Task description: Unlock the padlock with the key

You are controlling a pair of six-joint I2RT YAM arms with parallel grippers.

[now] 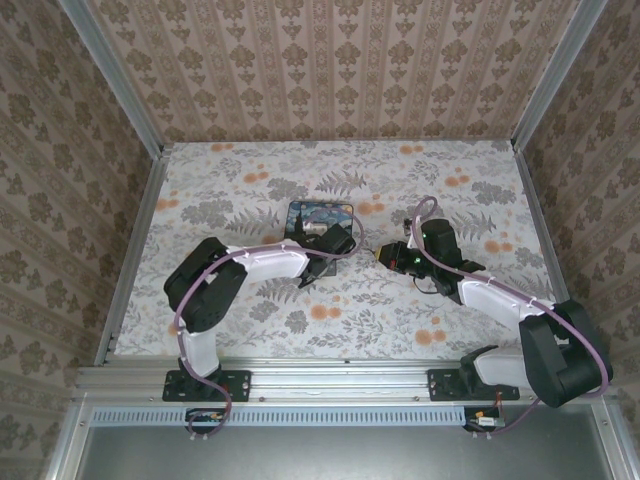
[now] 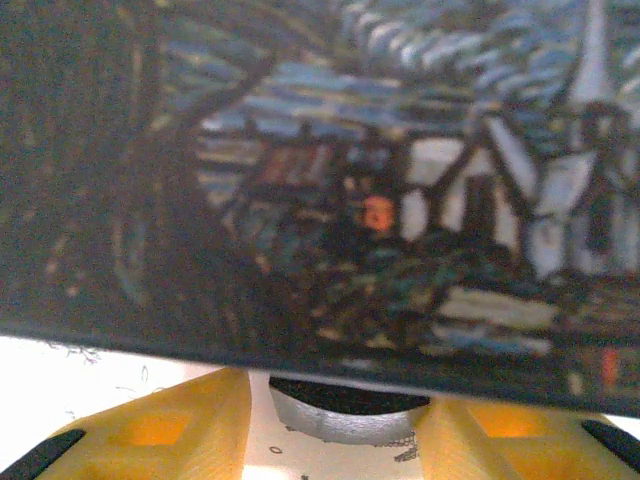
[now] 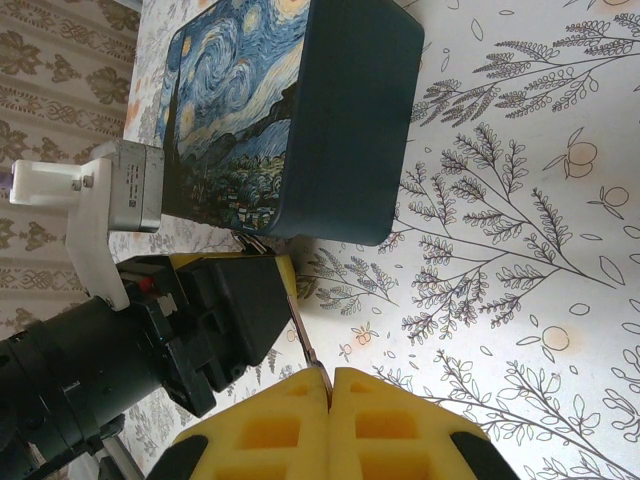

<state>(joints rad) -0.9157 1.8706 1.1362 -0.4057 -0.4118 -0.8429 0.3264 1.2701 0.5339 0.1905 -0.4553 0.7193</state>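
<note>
Floral tabletop [image 1: 360, 320], padlock [image 2: 345, 420] mostly hidden, key [image 3: 303, 335] edge-on

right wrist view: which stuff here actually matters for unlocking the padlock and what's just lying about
For the job:
- key, pinched in the shut right claw
- padlock, the grey lump between the open jaws of the left claw

Just lying about:
- blue tin with the starry print
- flowery table
</note>
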